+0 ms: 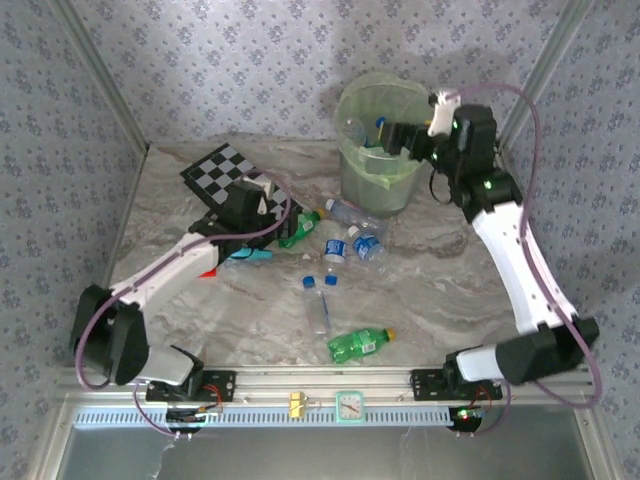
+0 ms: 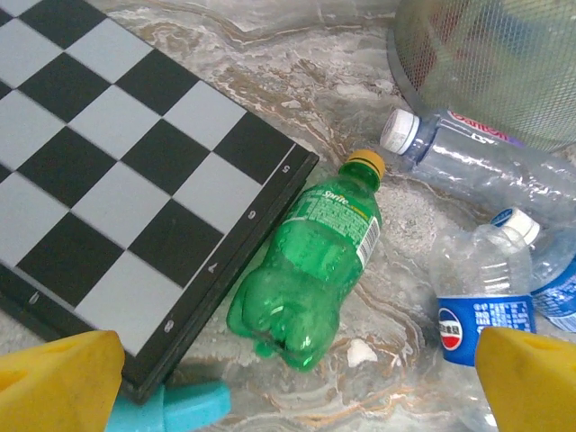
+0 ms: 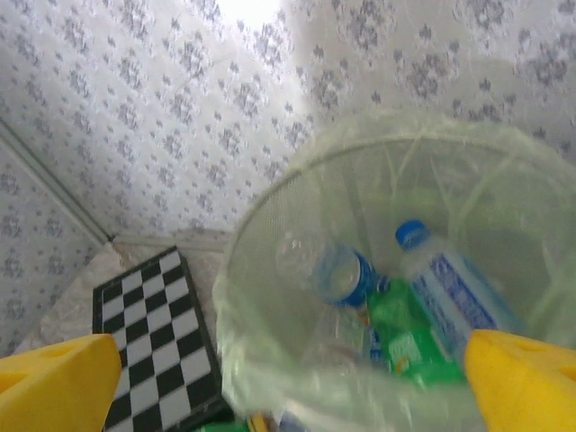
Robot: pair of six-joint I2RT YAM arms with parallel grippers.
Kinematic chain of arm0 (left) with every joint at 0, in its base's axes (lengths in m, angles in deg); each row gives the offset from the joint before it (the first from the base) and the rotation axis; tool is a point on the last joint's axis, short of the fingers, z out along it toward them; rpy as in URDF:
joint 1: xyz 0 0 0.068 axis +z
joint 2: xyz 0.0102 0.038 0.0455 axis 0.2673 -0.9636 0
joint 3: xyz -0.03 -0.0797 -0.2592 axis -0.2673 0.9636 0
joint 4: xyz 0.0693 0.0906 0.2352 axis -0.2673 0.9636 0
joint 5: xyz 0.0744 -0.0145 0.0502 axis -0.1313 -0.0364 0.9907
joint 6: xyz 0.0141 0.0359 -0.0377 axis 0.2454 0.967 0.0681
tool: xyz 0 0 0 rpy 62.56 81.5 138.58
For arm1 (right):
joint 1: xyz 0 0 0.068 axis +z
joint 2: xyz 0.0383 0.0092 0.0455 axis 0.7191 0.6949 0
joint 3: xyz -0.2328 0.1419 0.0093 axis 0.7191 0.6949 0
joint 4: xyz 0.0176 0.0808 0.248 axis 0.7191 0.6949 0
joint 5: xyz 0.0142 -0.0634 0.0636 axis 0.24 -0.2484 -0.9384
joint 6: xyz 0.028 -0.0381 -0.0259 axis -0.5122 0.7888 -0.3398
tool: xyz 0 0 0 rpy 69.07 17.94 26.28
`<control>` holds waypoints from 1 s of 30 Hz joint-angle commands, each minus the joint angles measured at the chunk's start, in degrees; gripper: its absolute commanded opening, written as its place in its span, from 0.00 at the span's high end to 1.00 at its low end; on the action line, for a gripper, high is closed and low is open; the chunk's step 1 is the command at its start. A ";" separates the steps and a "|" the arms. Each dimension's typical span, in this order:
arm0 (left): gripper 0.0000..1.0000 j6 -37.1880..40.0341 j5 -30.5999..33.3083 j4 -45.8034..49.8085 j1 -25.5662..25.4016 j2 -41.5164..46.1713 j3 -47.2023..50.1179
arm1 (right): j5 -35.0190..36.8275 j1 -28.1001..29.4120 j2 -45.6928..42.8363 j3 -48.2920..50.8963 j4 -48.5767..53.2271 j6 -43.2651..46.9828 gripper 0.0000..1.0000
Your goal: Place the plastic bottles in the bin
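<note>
Clutter flanks the green yellow-capped plastic bottle (image 2: 306, 261): black-and-white checkered board (image 2: 117, 180) left, clear blue-labelled bottles (image 2: 481, 297) right. Fingers apart: left gripper (image 2: 292, 382) above it, right gripper (image 3: 292, 387) over the pale-green translucent bin (image 3: 236, 297). Marbled grey table (image 1: 450, 290), floral walls (image 1: 250, 70).

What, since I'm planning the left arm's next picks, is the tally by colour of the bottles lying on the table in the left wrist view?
Green bottles: 1
Clear bottles: 3
Total: 4
</note>
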 commanded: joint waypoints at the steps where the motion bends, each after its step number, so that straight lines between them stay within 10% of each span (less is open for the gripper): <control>1: 0.00 6.48 -2.76 4.59 0.90 -4.50 -5.42 | 1.21 0.55 -6.11 9.98 -4.30 -3.50 0.00; 12: 0.02 13.15 -7.23 13.86 1.71 -18.66 -20.55 | 6.35 2.52 -22.01 35.43 -4.59 -12.15 0.00; 30: 0.08 12.31 -10.79 19.76 1.57 -33.16 -30.04 | 11.50 2.89 -19.23 41.38 -6.33 -18.10 0.00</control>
